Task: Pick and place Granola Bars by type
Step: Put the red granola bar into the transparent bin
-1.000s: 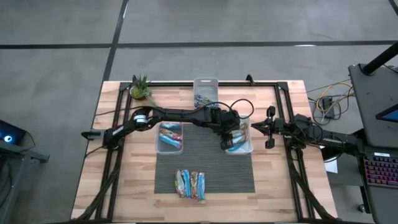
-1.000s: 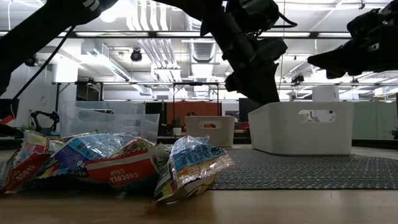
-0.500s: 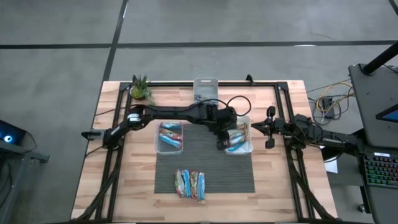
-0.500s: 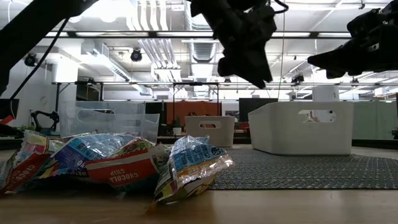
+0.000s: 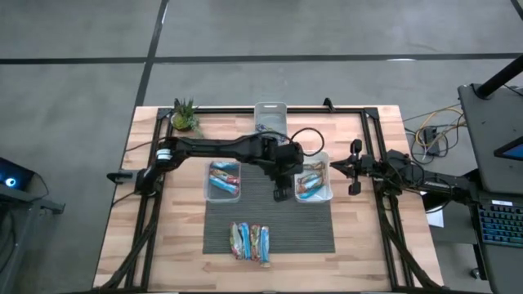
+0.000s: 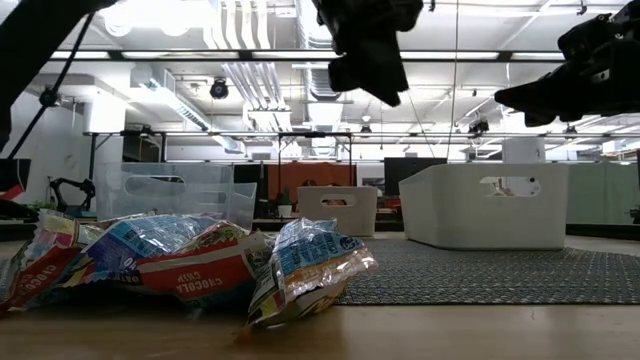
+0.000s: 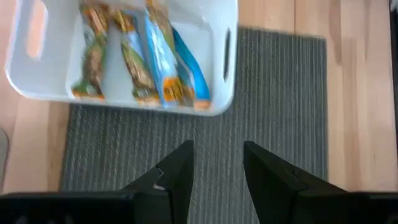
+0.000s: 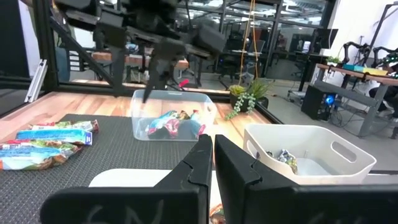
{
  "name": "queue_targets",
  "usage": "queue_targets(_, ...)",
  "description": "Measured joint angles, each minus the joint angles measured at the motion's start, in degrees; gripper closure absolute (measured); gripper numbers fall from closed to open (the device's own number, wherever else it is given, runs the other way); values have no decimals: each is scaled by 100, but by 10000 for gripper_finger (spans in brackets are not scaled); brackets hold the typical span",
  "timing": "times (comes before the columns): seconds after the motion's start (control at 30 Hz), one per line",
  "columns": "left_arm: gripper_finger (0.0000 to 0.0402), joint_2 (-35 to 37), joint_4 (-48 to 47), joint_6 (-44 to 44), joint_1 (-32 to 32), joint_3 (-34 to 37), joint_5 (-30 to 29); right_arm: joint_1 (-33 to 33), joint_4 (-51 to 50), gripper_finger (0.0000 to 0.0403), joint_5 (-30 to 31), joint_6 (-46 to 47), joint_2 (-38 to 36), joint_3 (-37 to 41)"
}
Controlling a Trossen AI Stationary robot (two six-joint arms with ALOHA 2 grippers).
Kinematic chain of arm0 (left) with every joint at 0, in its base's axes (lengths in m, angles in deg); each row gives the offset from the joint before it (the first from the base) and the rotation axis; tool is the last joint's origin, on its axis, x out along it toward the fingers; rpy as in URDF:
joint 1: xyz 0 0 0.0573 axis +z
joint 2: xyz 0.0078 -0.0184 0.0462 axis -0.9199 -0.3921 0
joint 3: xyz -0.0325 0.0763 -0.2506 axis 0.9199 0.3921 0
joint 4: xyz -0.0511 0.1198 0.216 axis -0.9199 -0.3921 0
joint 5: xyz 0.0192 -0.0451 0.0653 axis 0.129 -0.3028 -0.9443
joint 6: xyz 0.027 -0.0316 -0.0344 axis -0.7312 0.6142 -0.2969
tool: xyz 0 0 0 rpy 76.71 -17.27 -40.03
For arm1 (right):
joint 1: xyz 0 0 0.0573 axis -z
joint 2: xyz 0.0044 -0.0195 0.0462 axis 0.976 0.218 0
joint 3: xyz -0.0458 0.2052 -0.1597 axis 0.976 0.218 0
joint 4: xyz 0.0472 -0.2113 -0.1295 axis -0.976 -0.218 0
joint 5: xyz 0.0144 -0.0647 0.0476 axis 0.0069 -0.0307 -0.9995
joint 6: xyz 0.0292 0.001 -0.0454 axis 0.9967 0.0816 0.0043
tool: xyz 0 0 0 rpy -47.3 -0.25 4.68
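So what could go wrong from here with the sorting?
The loose granola bars lie overlapped in a tight pile on the mat, so the open, empty left tool might pinch two at once or slide one aside. The white bin already holds several bars and sits right beside that arm, so a low swing could nudge it. The right tool waits shut near the same bin; both arms there could crowd each other.

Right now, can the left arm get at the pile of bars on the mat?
Probably yes. The left gripper hangs open and empty over the mat, just beside the white bin. Only bare mat lies between it and the pile, and the right gripper waits off to the side.
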Motion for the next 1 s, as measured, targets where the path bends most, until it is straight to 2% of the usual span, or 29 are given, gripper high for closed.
queue_targets(0.2,280,789,223,49,-196,1061,129,0,0,394,0,-5,2,1)
queue_targets(0.43,280,1904,1369,395,-418,2755,166,1,0,394,3,-2,2,-1)
queue_targets(0.6,280,2493,1674,351,-618,3507,243,1,0,394,2,-21,2,-1)
queue_targets(0.73,280,2920,1718,-310,-852,3945,246,1,0,394,2,-15,2,0)
queue_targets(1.0,280,3450,1690,-2542,-1316,4512,241,-1,2,394,0,-23,0,1)
